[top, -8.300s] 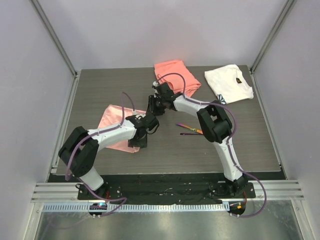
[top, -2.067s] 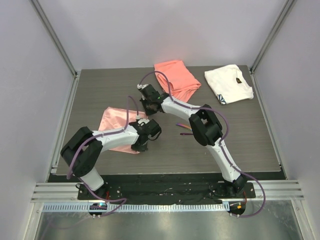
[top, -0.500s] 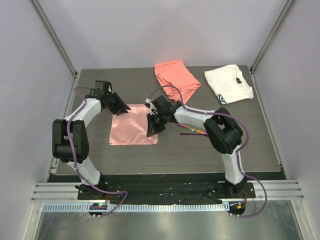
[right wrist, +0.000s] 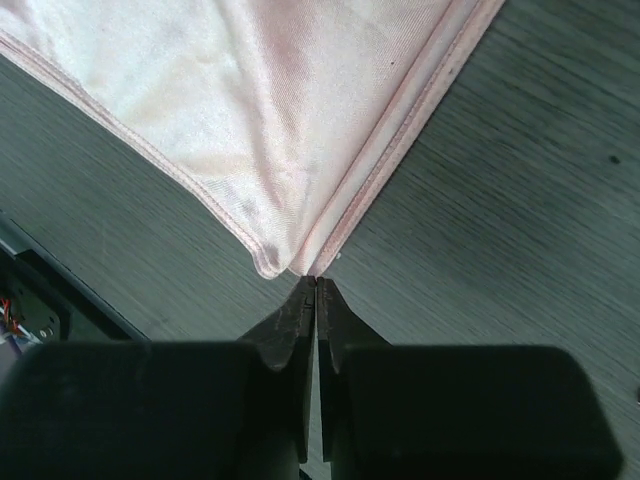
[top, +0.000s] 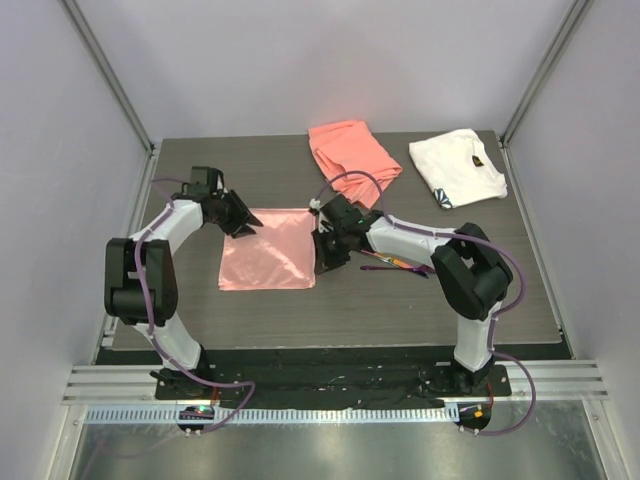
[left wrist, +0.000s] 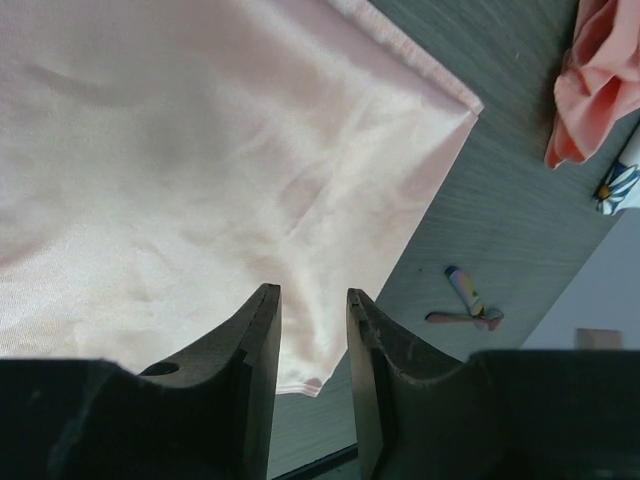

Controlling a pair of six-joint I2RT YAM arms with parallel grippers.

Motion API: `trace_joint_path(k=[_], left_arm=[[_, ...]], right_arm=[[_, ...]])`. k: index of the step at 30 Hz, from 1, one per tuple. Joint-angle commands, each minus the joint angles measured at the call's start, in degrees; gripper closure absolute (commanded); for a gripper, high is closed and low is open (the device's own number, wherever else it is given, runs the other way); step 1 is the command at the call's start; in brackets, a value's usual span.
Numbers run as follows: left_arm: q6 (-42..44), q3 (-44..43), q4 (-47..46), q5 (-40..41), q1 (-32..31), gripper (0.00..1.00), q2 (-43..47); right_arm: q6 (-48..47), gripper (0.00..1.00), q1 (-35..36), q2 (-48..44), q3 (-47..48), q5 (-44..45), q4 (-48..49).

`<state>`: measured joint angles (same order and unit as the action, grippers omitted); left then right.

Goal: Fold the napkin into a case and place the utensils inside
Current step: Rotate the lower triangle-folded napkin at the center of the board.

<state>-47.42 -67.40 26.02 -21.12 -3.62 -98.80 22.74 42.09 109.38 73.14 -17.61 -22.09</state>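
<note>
The pale-pink napkin [top: 268,250] lies spread flat, left of the table's middle. My left gripper [top: 243,225] hovers at its far left corner, and in the left wrist view this gripper [left wrist: 312,290] is open, with the napkin [left wrist: 200,160] seen through the gap. My right gripper [top: 322,262] sits at the napkin's right edge. In the right wrist view it [right wrist: 316,280] is shut, its tips just short of a corner of the napkin [right wrist: 290,120]. The utensils [top: 388,262] lie crossed just right of the right gripper, and also show [left wrist: 465,305] from the left wrist. No case is formed.
A coral-orange cloth [top: 353,158] lies crumpled at the back centre, also showing [left wrist: 600,80] in the left wrist view. A white folded cloth [top: 458,167] with a dark mark lies at the back right. The right arm's forearm crosses above the utensils.
The napkin, earlier bunched under both arms, now lies spread flat. The left arm swung to its far left corner. The right gripper shifted slightly right and shut at the napkin's edge.
</note>
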Motion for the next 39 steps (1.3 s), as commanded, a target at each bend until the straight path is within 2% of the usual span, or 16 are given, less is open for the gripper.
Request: trace_joint_path(k=[1,2,5,8,13,20,22,27,35,39], left_arm=[[5.5,1.1,2.3,-2.1,-3.8,0.64,3.5],[6.3,1.4,3.2,-1.1,-4.9,0.62,4.0],[7.5,4.7,3.3,3.9,-8.8,0.62,8.9],[6.3,8.7,2.2,4.6,-9.3,0.64,14.4],[7.4,10.4,5.8,8.8,-9.3,0.66,19.8],[7.7,11.8,5.6,7.0,-9.3,0.68,21.5],[7.5,12.2,4.9,6.5,-9.2,0.68,21.8],[7.8,11.5,5.1,6.0,-9.2,0.68,22.3],[8.7,10.4,6.1,6.3,-9.2,0.68,23.3],[8.8,10.5,6.4,6.3,-9.2,0.68,23.8]], right_arm=[[1.3,0.83,-0.2,-6.2,-0.8,2.1,0.4],[2.3,0.69,-0.2,-6.1,-1.2,0.2,0.9],[10.5,0.56,-0.1,-5.7,-5.0,-4.0,6.7],[19.8,0.52,0.0,-6.5,-11.0,-6.1,15.0],[28.0,0.46,1.2,-9.2,-17.4,-0.9,21.3],[42.1,0.48,2.8,-9.5,-22.8,3.4,28.3],[44.4,0.52,3.8,-9.5,-23.5,5.1,28.3],[48.0,0.58,3.9,-7.3,-23.4,7.3,29.7],[51.7,0.60,4.0,-4.8,-23.1,8.0,31.7],[52.4,0.67,4.2,-4.4,-22.7,6.9,31.7]])
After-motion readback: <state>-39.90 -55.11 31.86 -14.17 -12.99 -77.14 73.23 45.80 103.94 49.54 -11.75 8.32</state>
